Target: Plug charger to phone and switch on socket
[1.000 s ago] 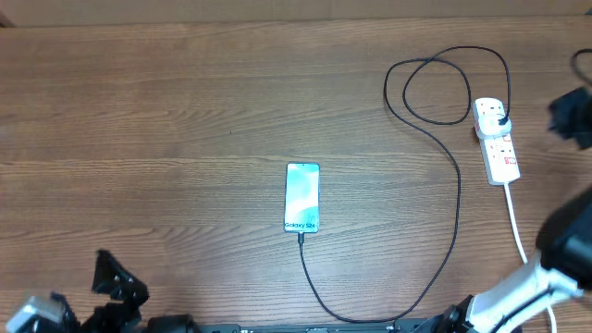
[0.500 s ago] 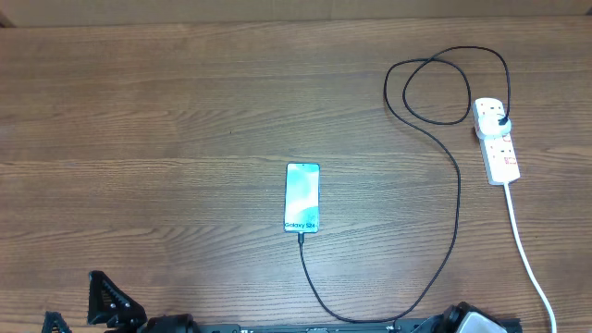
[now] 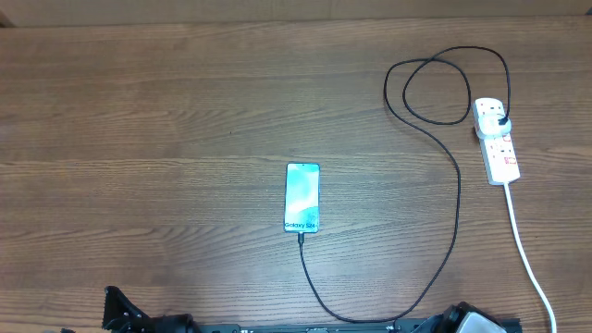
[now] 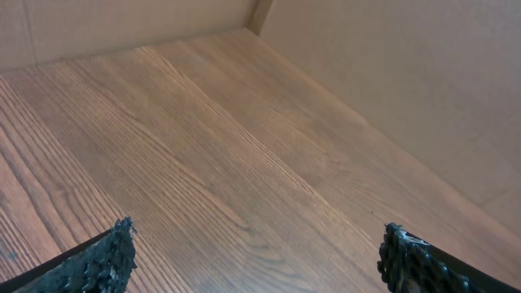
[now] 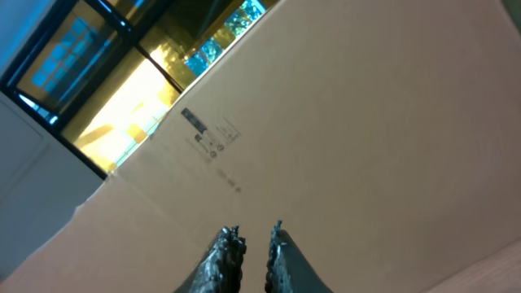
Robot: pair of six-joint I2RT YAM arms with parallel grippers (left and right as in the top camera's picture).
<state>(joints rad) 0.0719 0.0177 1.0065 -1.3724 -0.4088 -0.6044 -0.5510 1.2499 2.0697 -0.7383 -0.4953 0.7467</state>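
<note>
The phone [image 3: 302,197] lies flat at the table's middle, screen up, "Galaxy" text at its near end. The charger's black cable [image 3: 457,199] runs from the phone's near edge, where its tip seems plugged in, curves right and loops up to the white adapter [image 3: 500,119] seated in the second outlet from the far end of the white socket strip [image 3: 497,141]. My left gripper [image 4: 259,260] is open and empty over bare wood; it shows at the overhead view's bottom left edge [image 3: 123,313]. My right gripper [image 5: 255,238] is slightly open, empty, and points at a cardboard wall.
The strip's white lead [image 3: 524,242] runs to the near right edge. Part of my right arm [image 3: 472,322] shows at the bottom edge. Cardboard walls [image 4: 391,73] border the wooden table [image 3: 166,120].
My right arm has left the right side of the table and drawn back to the near edge. My left gripper has sunk lower toward the near left edge.
</note>
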